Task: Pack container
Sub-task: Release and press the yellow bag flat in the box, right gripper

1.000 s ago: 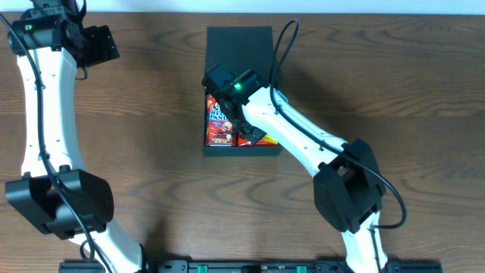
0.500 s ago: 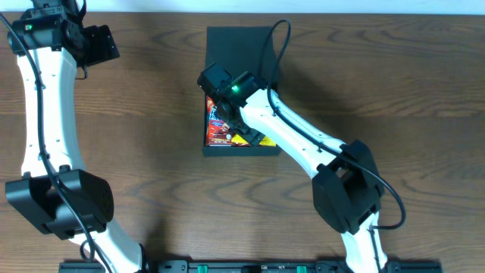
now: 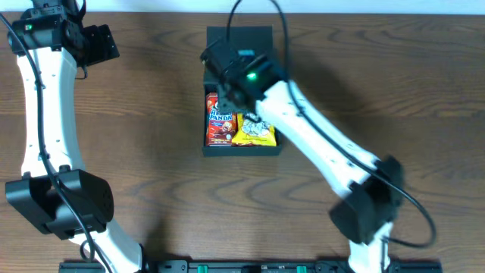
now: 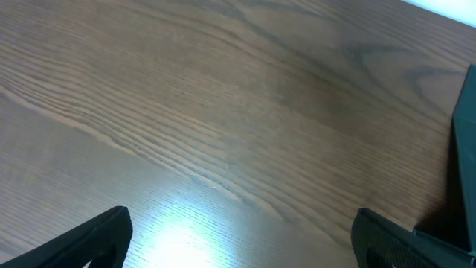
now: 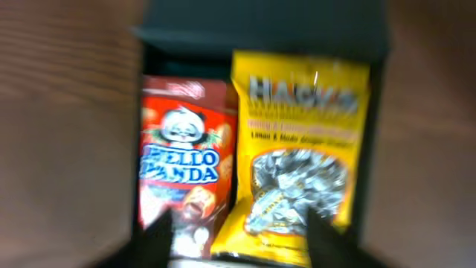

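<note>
The container (image 3: 241, 151) is a dark shallow box at the table's middle, its flap lid (image 3: 239, 36) open toward the back. Inside lie a red Hello Panda pack (image 3: 220, 120) on the left and a yellow snack bag (image 3: 256, 129) on the right. My right gripper (image 3: 231, 89) hovers above the box's back half, open and empty. In the right wrist view its fingers (image 5: 239, 234) frame the red pack (image 5: 182, 171) and the yellow bag (image 5: 297, 156), blurred. My left gripper (image 3: 102, 44) is open and empty at the far left back.
The left wrist view shows bare wood between the open fingers (image 4: 238, 231) and a dark edge of the container (image 4: 467, 112) at the right. A black rail (image 3: 242, 265) runs along the table's front edge.
My right gripper has lifted up and back from inside the box, uncovering the yellow bag beside the red pack. The left arm has not moved.
</note>
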### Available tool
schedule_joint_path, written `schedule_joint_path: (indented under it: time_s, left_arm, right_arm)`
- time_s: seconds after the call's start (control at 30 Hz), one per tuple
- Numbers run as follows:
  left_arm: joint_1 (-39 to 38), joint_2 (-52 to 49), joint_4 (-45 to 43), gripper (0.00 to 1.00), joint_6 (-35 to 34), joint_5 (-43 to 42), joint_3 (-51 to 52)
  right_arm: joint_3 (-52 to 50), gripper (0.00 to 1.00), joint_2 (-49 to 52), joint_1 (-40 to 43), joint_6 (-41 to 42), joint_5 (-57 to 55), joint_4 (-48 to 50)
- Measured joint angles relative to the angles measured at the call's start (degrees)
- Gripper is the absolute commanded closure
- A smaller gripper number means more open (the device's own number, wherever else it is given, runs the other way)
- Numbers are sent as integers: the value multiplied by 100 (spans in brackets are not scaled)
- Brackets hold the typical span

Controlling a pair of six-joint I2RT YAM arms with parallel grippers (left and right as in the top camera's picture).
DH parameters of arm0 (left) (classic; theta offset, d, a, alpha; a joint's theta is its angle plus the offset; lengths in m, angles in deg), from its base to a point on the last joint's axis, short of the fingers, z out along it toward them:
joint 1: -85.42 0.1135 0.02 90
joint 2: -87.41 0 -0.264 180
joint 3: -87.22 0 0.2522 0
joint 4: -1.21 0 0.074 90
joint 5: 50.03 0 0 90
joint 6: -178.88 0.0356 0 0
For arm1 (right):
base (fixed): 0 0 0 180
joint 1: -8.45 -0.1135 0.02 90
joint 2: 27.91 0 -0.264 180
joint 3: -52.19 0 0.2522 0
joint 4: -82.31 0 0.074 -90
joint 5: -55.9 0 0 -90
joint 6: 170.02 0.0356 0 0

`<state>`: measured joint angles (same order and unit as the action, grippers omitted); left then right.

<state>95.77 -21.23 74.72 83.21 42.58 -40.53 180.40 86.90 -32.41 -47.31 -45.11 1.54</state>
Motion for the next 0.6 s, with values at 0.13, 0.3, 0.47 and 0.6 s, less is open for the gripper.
schedule_joint_path:
  time_s: [0.13,0.3,0.47,0.6]
  left_arm:
    - [0,0,0,5,0,0,0]
    - [0,0,0,5,0,-2,0]
    - [0,0,-2,5,0,0,0]
    - [0,0,-2,5,0,0,0]
  right_arm:
    - [127,98,-538,83,-1187,229,-76]
    - [-520,98,-667,424,-2874,1578,-2]
    - [-1657,99,-444,728,-3565,2404,518]
    - [-2367,98,-417,887,-3779,2822,1001]
